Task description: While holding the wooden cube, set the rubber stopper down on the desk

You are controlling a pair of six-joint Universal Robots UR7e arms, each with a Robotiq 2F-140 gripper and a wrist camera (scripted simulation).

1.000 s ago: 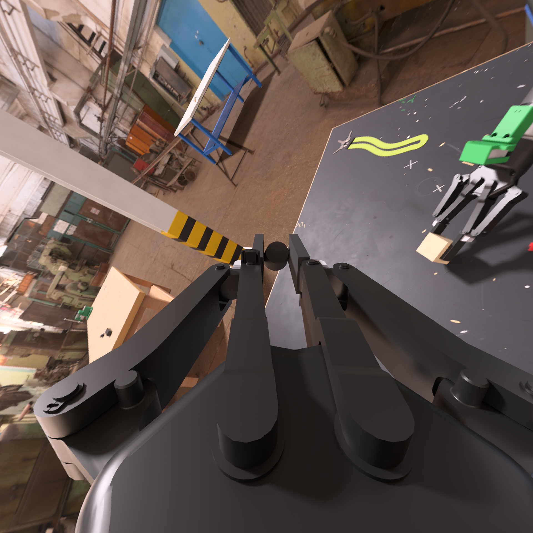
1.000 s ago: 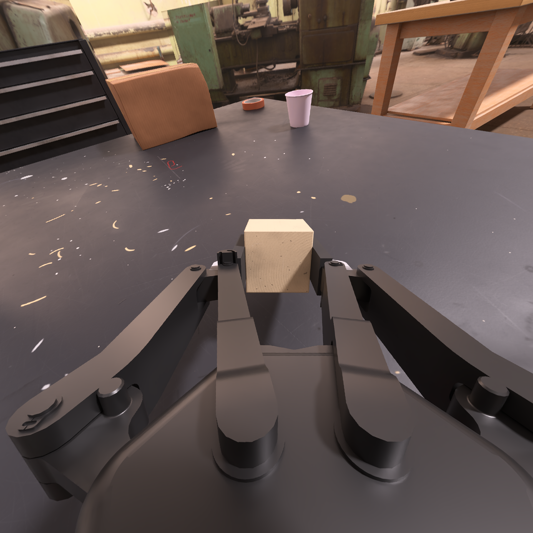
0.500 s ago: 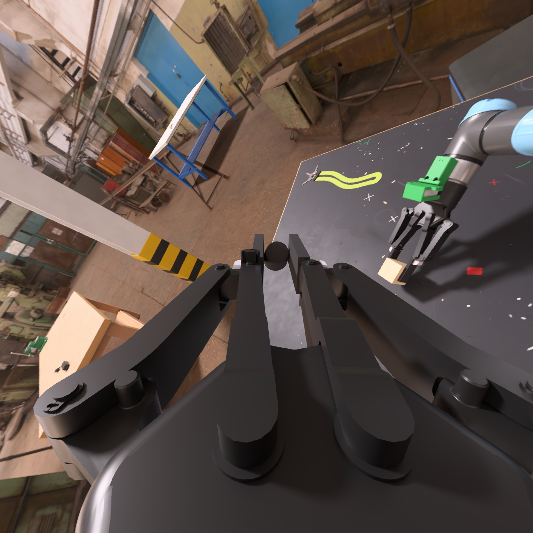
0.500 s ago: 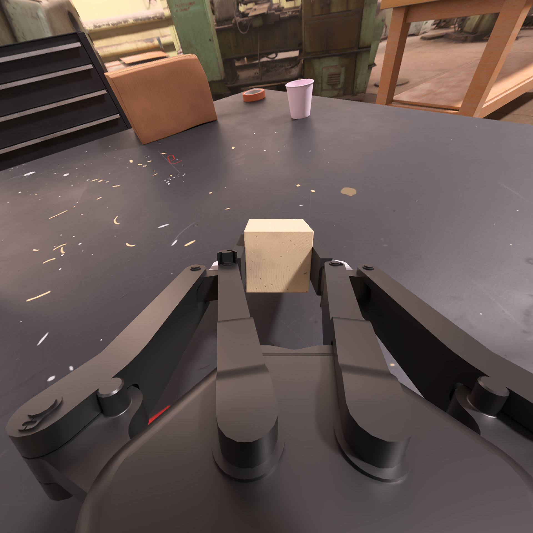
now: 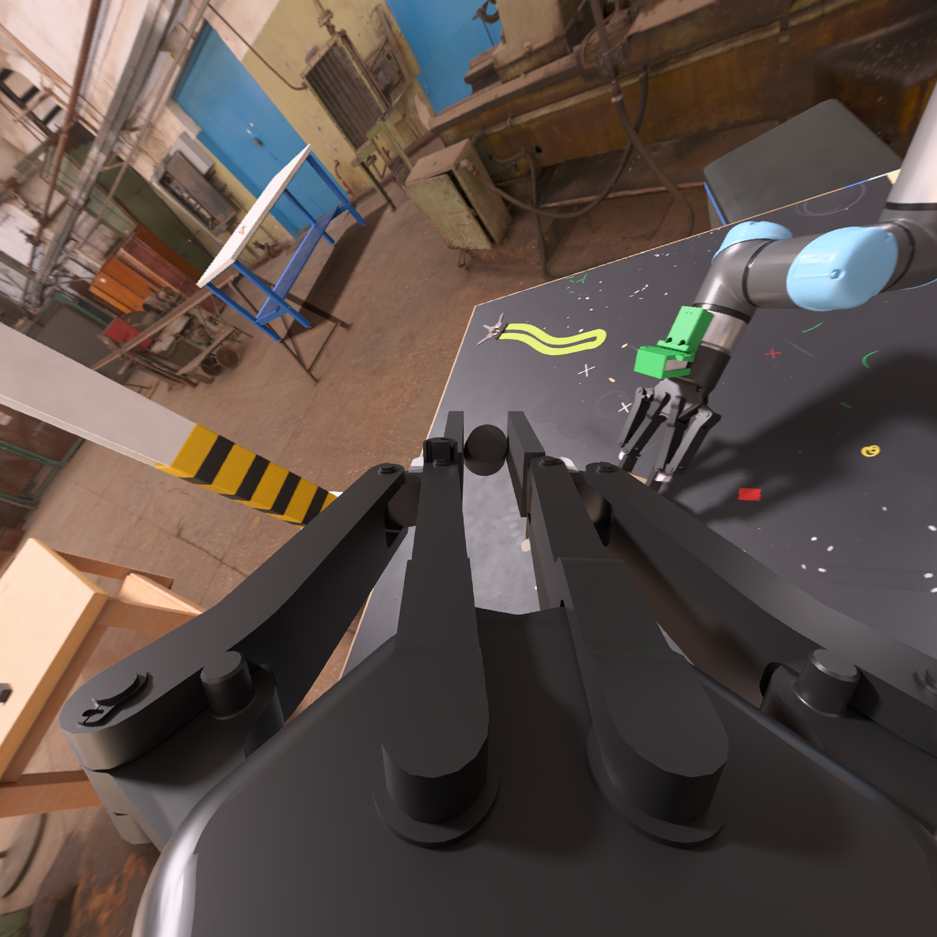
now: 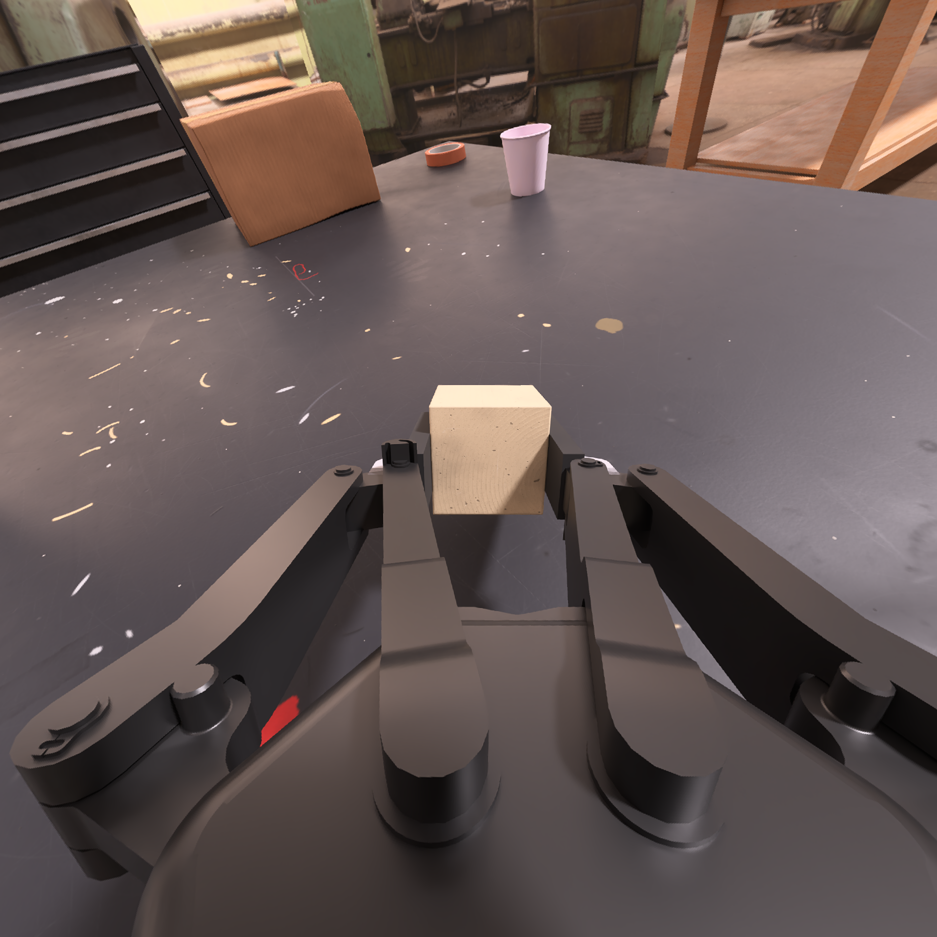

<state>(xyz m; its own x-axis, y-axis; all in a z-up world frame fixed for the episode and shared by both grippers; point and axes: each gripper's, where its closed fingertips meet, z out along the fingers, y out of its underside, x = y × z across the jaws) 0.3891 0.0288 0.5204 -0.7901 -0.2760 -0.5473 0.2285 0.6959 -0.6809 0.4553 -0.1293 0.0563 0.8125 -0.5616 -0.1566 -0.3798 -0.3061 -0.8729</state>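
Note:
My left gripper (image 5: 485,441) is shut on a small black rubber stopper (image 5: 485,449) and holds it in the air near the left edge of the dark desk (image 5: 811,532). My right gripper (image 6: 489,446) is shut on a pale wooden cube (image 6: 488,451) and holds it a little above the desk (image 6: 710,329). The right gripper also shows farther off in the left wrist view (image 5: 659,456), under a green camera mount; my own finger hides the cube there.
A brown cardboard box (image 6: 284,157), an orange tape roll (image 6: 445,153) and a pale pink cup (image 6: 526,158) stand at the desk's far end. A red mark (image 5: 749,493) and a yellow-green squiggle (image 5: 555,338) lie on the desk. Floor lies beyond the left edge.
The left wrist view has swung and drawn back, so the right arm now looks smaller and farther off. The right gripper has lifted slightly with the cube. Both grips are unchanged.

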